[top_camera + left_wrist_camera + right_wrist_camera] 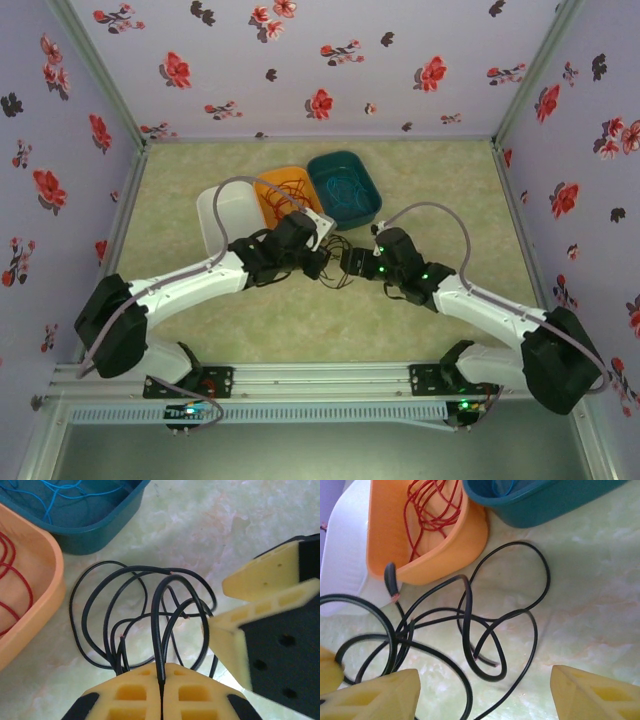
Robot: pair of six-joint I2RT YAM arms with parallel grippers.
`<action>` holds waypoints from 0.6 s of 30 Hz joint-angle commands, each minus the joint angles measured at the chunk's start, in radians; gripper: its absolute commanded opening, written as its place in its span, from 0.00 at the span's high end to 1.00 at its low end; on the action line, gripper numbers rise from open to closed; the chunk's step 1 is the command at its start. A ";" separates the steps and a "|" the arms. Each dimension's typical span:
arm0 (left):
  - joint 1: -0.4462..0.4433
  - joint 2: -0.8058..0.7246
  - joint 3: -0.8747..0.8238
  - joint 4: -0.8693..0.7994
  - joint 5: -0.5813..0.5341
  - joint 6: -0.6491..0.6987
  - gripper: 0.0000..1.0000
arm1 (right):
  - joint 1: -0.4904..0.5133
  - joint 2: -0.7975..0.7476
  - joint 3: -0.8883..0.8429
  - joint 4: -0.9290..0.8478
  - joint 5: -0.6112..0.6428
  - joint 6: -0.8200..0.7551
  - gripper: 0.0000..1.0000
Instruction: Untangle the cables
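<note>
Marbled green table (430, 320) under floral walls: we see the black cable (470, 630) looped at its centre. Our left gripper (161, 680) is clenched on one strand. Our right gripper (485, 675) stands at three o'clock of the loops, jaws apart, holding nothing. At twelve o'clock the red cable (427, 510) lies in the orange tub (385, 540) and the blue cable (60, 495) in the teal tub (95, 530).

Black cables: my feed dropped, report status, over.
Left gripper shut on a black cable. Right gripper open above the tangle on the table. Orange bin and teal bin close by.
</note>
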 commanded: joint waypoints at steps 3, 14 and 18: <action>-0.005 -0.024 -0.010 0.053 0.065 -0.011 0.92 | 0.003 0.028 0.062 -0.103 0.171 0.046 0.46; 0.000 -0.098 -0.061 0.054 0.068 0.008 0.85 | -0.054 0.074 0.129 -0.360 0.338 0.120 0.84; 0.006 -0.102 -0.076 0.037 0.067 0.006 0.85 | -0.070 0.038 0.135 -0.420 0.380 0.117 0.88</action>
